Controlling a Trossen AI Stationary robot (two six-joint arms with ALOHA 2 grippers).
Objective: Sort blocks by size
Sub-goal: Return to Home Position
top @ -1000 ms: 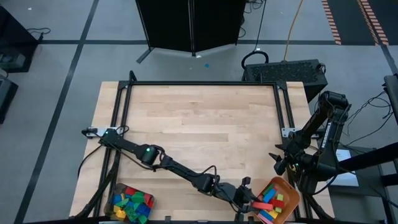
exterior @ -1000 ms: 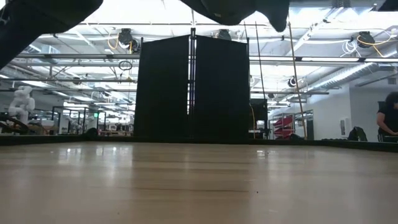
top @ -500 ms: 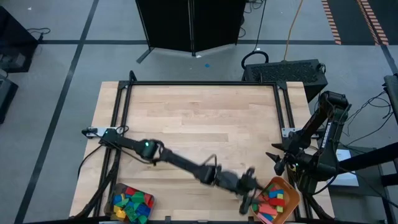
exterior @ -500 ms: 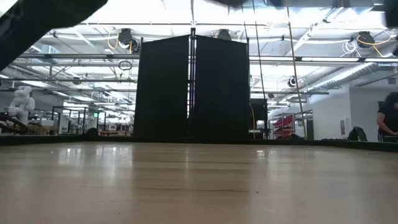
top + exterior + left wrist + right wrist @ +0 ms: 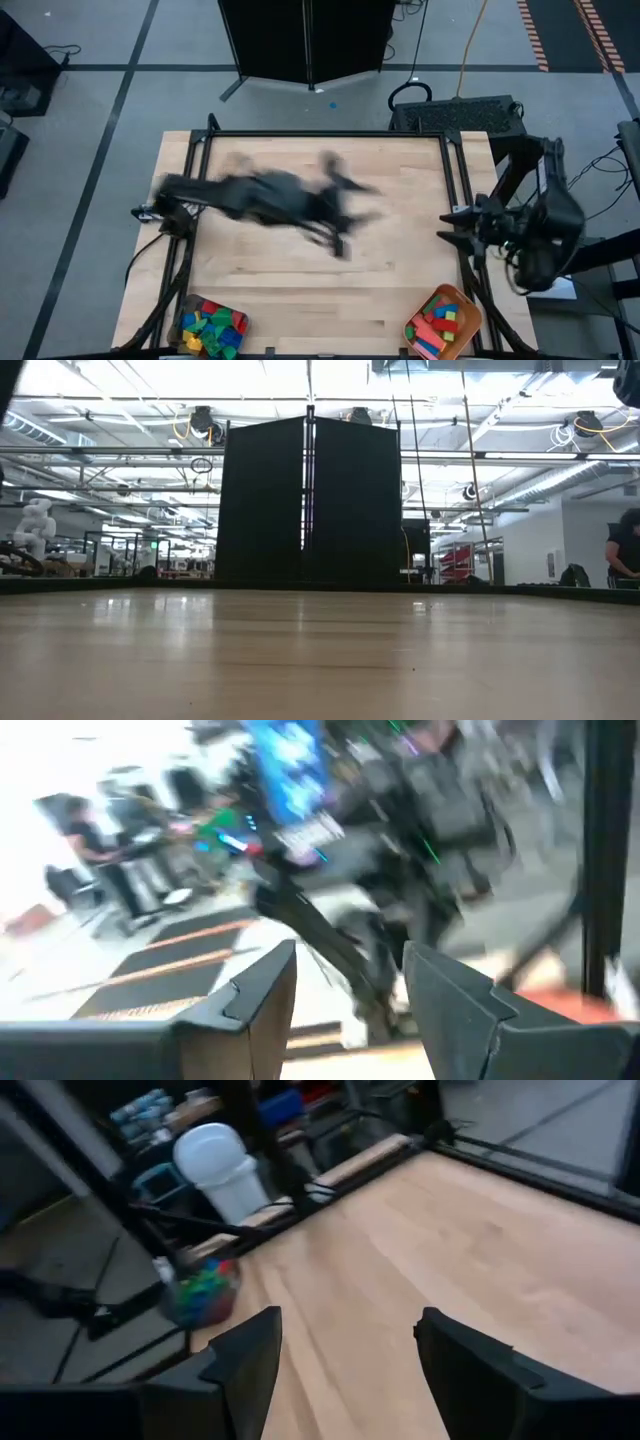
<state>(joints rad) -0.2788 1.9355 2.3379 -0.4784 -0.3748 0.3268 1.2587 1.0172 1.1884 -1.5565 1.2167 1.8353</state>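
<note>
Your left gripper [image 5: 345, 982] hangs open and empty mid-table; blocks [image 5: 438, 322] in the orange tray [image 5: 446, 289] lie at four o'clock. Your open, empty right gripper [image 5: 345, 1350] is nearer.

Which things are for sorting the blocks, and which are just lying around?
For the job: blocks, in the grey container and orange tray; left gripper and right gripper, both open.
Just around: black partition, black box, orange cable.
</note>
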